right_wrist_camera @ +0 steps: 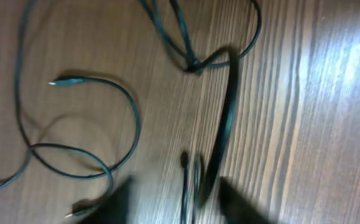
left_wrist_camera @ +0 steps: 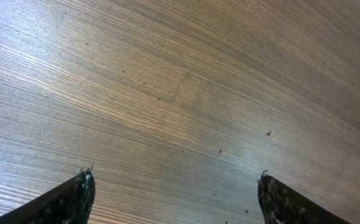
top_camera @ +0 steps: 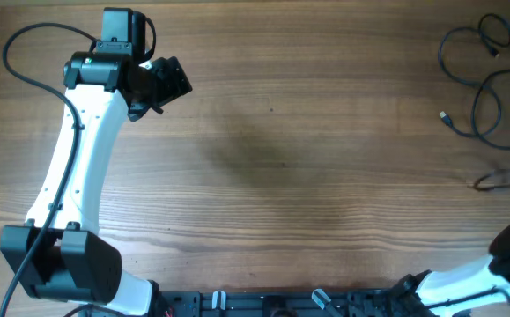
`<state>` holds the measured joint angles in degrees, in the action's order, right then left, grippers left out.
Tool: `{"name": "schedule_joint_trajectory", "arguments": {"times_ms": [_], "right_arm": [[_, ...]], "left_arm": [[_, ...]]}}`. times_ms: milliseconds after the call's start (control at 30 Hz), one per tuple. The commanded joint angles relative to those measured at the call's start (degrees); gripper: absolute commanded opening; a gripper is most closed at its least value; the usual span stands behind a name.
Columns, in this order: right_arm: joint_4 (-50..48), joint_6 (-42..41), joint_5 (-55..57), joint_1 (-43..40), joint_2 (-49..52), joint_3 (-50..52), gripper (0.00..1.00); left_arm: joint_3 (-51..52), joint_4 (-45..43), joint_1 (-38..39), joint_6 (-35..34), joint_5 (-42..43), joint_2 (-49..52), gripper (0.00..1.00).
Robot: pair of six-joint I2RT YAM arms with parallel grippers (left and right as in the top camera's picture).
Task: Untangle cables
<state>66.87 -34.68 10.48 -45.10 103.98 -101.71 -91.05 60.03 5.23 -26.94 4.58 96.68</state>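
Several thin black cables (top_camera: 486, 79) lie in loose loops at the table's far right, with a blurred loop (top_camera: 504, 180) just below them. In the right wrist view the cables (right_wrist_camera: 192, 65) cross in a small knot, and plug ends (right_wrist_camera: 58, 81) lie to the left. My right gripper (right_wrist_camera: 180, 202) is open and blurred, with two or three cable strands (right_wrist_camera: 223, 124) running between its fingers; I cannot tell whether they touch. My left gripper (top_camera: 168, 81) is open and empty at the far left, over bare wood (left_wrist_camera: 173, 193), far from the cables.
The wooden table (top_camera: 307, 150) fills the view. The left arm (top_camera: 78, 167) stretches from the front left toward the back. The right arm's base (top_camera: 501, 264) sits at the front right corner, its gripper outside the overhead view. A dark rail (top_camera: 281, 304) runs along the front edge.
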Motion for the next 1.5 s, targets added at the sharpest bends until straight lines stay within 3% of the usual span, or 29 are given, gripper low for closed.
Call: {"name": "schedule_joint_trajectory", "arguments": {"times_ms": [0,100,167,467,700,900,1167,1267,1367,1467], "right_arm": [[-0.07,2.27,-4.85,0.02,2.45,0.07,1.00],[-0.11,3.08,-7.74,0.02,1.38,-0.87,1.00],[-0.28,9.79,-17.97,0.39,0.09,-2.60,1.00],[-0.20,30.40,-38.73,8.24,-10.23,-4.00,1.00],[2.34,34.69,-38.62,19.06,-25.07,-3.98,1.00],[9.66,34.49,-38.62,20.87,-34.01,-3.98,1.00],[13.81,35.21,-37.33,20.87,-35.67,-3.93,1.00],[15.04,43.25,-42.45,20.87,-35.76,-3.93,1.00],[10.51,47.08,-41.86,22.71,-37.59,-1.70,1.00],[-1.31,45.77,-34.05,29.31,-43.98,7.02,1.00]], "left_arm": [[-0.02,-0.17,-0.11,-0.52,0.74,0.61,0.89],[-0.02,-0.15,-0.11,-0.52,0.74,0.61,0.92],[-0.02,-0.17,-0.11,-0.52,0.74,0.61,1.00],[-0.02,-0.17,-0.11,-0.55,0.72,0.61,1.00],[-0.02,-0.17,-0.11,-0.52,0.70,0.61,1.00],[-0.02,-0.17,-0.11,-0.52,0.70,0.61,1.00],[-0.02,-0.17,-0.11,-0.52,0.70,0.61,1.00],[-0.02,-0.17,-0.11,-0.52,0.70,0.61,1.00],[-0.02,-0.17,-0.11,-0.52,0.70,0.61,1.00],[-0.02,-0.17,-0.11,-0.52,0.70,0.61,1.00]]}}
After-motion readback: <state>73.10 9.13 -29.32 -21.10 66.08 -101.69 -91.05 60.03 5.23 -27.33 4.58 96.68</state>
